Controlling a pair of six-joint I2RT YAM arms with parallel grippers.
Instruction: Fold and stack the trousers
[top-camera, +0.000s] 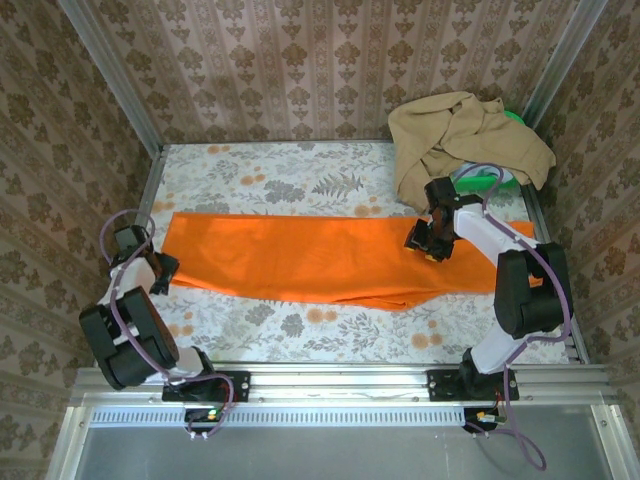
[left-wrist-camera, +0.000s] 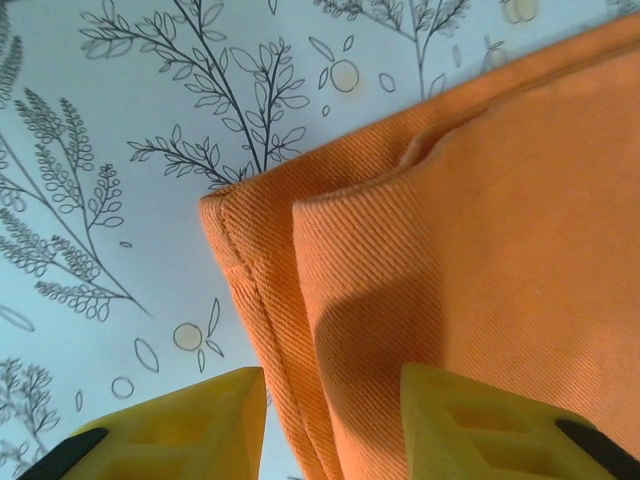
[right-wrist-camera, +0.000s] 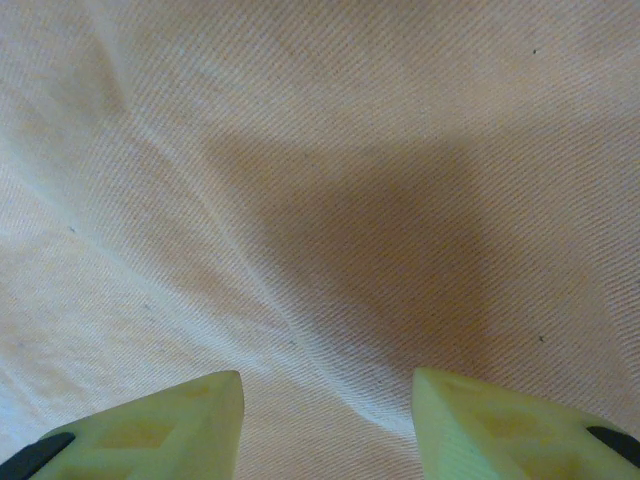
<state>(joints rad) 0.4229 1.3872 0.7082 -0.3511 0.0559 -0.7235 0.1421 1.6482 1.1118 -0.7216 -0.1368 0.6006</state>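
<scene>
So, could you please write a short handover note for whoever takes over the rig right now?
Left pincer: open, at the left end of the trousers, straddling their edge, one finger over the fabric and the other over the tablecloth. Nothing gripped.
Right pincer: open, low over the fabric near the right end. Nothing gripped.
Trousers: flat in a long strip across the table, with two layers showing at the left corner. A tan garment lies heaped at the far right corner.
Done: the lengthwise fold, it seems.
Left: fold end over end, then stack.
</scene>
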